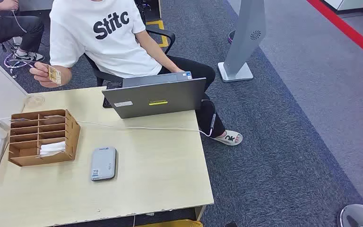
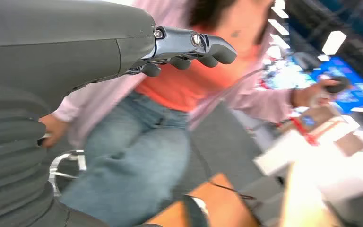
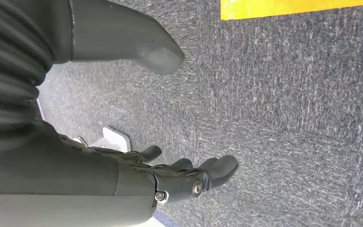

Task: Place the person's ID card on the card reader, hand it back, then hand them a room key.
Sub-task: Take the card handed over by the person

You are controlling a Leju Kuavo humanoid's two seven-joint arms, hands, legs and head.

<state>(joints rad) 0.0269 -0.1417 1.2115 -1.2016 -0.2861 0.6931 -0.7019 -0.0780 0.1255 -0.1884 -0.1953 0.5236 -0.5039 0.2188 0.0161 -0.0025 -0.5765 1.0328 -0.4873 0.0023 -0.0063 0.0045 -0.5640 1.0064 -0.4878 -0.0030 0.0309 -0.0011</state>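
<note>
Left hand (image 2: pixel 189 49) empty, fingers loosely apart, raised; right hand (image 3: pixel 179 177) empty, hanging over carpet. ID card (image 1: pixel 54 74), probably, held by person's hand (image 1: pixel 45 73) at 11 o'clock of table (image 1: pixel 160 161). Risk: reach clips laptop (image 1: pixel 156 97) or cable. Card reader (image 1: pixel 103 163) near centre; key box (image 1: pixel 42 137) at 9 o'clock.

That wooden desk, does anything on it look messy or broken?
Mostly tidy. The light wooden desk's near edge looks chipped, a thin white cable trails loosely across the top, and white papers stick out unevenly from the brown cardboard sorter box. Nothing is spilled.
</note>
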